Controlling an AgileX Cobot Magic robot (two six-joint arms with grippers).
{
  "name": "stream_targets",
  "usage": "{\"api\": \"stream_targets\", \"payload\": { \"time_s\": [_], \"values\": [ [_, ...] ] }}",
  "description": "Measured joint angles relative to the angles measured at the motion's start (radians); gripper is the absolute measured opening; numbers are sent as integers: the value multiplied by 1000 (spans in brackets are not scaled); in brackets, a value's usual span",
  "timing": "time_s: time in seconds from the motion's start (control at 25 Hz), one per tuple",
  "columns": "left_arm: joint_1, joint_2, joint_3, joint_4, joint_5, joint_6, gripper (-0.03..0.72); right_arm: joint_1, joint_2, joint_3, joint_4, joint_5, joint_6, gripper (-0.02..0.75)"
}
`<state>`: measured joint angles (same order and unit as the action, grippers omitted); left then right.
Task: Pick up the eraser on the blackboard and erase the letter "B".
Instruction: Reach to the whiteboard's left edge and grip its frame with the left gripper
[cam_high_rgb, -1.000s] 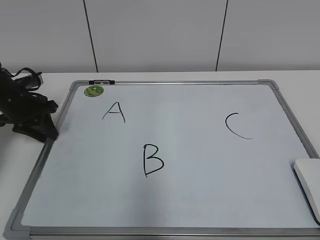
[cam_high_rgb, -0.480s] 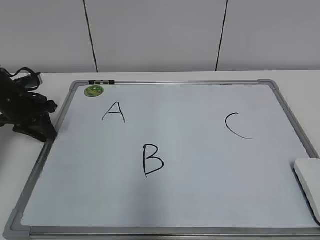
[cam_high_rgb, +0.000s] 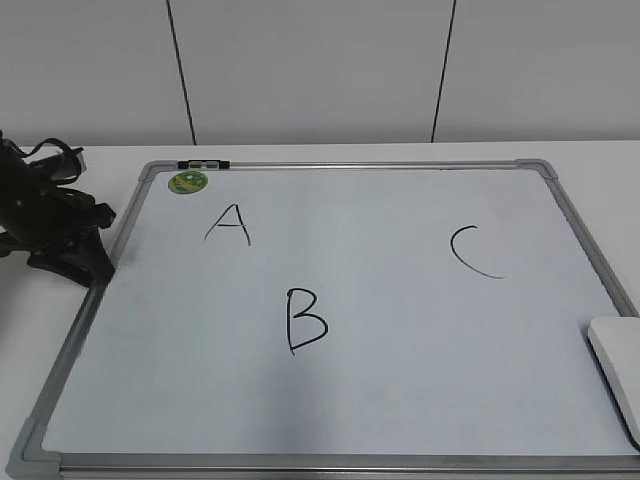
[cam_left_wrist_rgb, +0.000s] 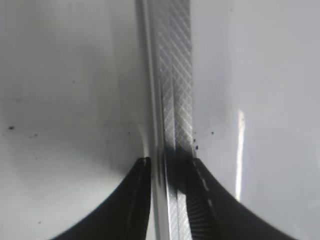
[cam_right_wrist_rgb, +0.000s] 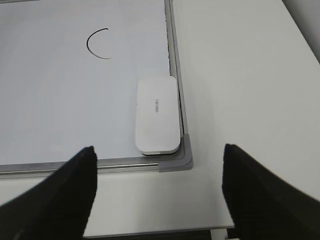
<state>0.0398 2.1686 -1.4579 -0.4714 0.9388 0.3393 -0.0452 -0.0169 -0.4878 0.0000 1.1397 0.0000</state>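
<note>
White plastic eraser (cam_right_wrist_rgb: 157, 114) lies flat on the blackboard (cam_high_rgb: 400, 400), in its near right corner, long side just beside the frame. One eraser, untouched. Right hand (cam_right_wrist_rgb: 159, 192) hangs above it, fingers wide apart, holding nothing; the eraser sits between them in the right wrist view, a little ahead.

Left hand (cam_left_wrist_rgb: 167, 172) is at the board's left edge. Its two fingers straddle the ribbed metal frame rail with a narrow gap, pressing on or close to it; it looks clamped on the frame, probably to steady the board.

Mid board: letter "B" (cam_high_rgb: 305, 320), one, complete, no smudge. Farther back: one "A" (cam_high_rgb: 229, 224), one "C" (cam_high_rgb: 475, 251), one green sticker (cam_high_rgb: 187, 181) at the far left corner. White desk (cam_right_wrist_rgb: 240, 75) under everything.

Progress: nothing done yet. Left: grasp eraser, carry it left across the board to the B, wipe. A and C stand well apart from B, so I judge the risk to them low.
</note>
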Motion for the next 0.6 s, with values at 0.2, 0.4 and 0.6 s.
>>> {"api": "stream_targets", "payload": {
  "time_s": [0.2, 0.4, 0.6],
  "values": [
    [1, 12, -7, -2, 15, 0, 154, 0, 0, 0, 0, 0, 0, 581],
    [3, 15, -11, -6, 21, 0, 45, 0, 0, 0, 0, 0, 0, 581],
    [7, 15, -11, -9, 22, 0, 35, 0, 0, 0, 0, 0, 0, 581]
  ]
}}
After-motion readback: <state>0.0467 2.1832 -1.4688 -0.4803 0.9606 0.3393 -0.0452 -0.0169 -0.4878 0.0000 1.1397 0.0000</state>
